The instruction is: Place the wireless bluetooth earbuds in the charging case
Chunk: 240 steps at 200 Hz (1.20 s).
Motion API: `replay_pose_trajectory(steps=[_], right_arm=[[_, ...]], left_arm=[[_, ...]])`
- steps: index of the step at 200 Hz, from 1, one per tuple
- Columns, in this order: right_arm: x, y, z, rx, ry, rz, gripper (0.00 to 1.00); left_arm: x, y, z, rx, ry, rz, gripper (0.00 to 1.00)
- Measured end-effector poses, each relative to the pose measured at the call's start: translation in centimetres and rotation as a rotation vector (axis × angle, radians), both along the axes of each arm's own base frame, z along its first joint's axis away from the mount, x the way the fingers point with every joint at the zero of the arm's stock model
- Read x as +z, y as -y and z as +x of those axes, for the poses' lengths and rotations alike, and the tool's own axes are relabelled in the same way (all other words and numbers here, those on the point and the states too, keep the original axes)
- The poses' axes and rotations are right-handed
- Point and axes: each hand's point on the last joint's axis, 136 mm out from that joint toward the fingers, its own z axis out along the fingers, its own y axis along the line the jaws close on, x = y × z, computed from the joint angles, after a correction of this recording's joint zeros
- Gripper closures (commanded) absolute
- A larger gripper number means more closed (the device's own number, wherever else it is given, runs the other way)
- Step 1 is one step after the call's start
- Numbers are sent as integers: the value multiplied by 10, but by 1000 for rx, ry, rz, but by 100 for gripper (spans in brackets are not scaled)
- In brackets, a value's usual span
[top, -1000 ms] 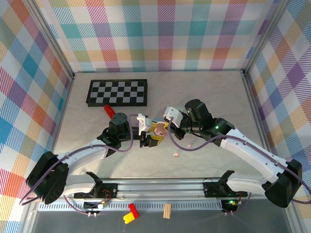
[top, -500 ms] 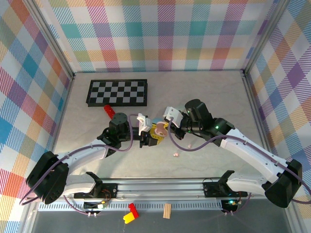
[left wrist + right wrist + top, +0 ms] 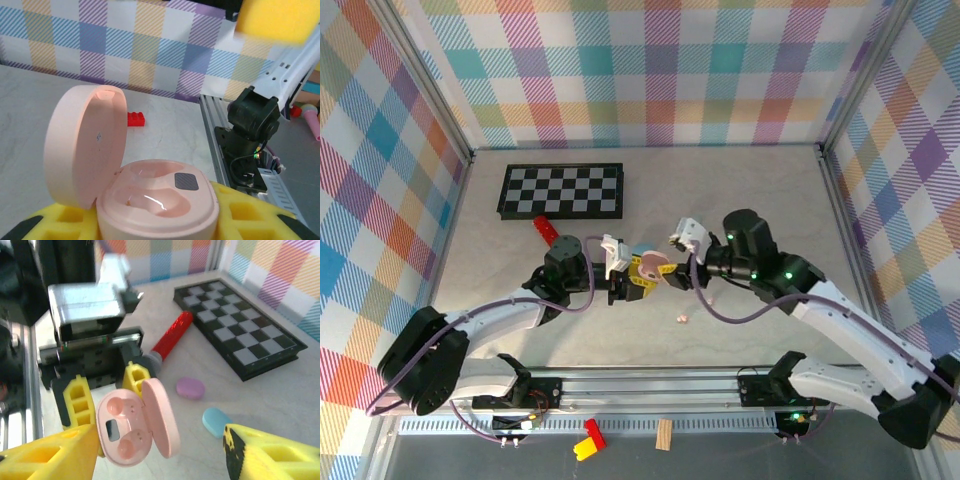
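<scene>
My left fingers (image 3: 245, 217) clenched on open pink case (image 3: 150, 195); right fingers (image 3: 50, 455) released, empty. Risk: loose earbud (image 3: 682, 318) skitters across table (image 3: 770, 190) under off-centre pinch.

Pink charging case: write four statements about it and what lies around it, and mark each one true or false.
1. The pink charging case has its lid open. True.
2. The left gripper holds the case between its yellow fingers. True.
3. The right gripper is clamped shut on the case. False: its jaws stand open.
4. The purple case lies on the chessboard. False: it lies on the table near the blue case, apart from the board.
</scene>
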Motion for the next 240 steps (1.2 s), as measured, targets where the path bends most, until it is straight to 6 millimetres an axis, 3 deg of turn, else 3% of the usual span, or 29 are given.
replay_pose_trajectory(steps=[22, 49, 95, 126, 155, 195, 240], right_arm=[[0, 33, 13, -141, -63, 120, 32], [-27, 65, 30, -334, -226, 211, 35], [-113, 74, 28, -519, -660, 193, 41], [-177, 85, 4, -671, -957, 144, 47], [-217, 98, -13, -812, -1118, 102, 51], [-251, 97, -13, -889, -1249, 51, 52], [-260, 90, 2, -890, -1268, 35, 53]], left_arm=[[-1, -5, 6, 26, -3, -14, 67], [6, -11, 16, 61, 14, -40, 67], [13, -15, 21, 80, 23, -62, 67], [16, -16, 23, 91, 33, -69, 67], [19, -17, 23, 93, 45, -78, 67], [19, -17, 24, 95, 36, -81, 66], [19, -18, 22, 96, 29, -81, 66]])
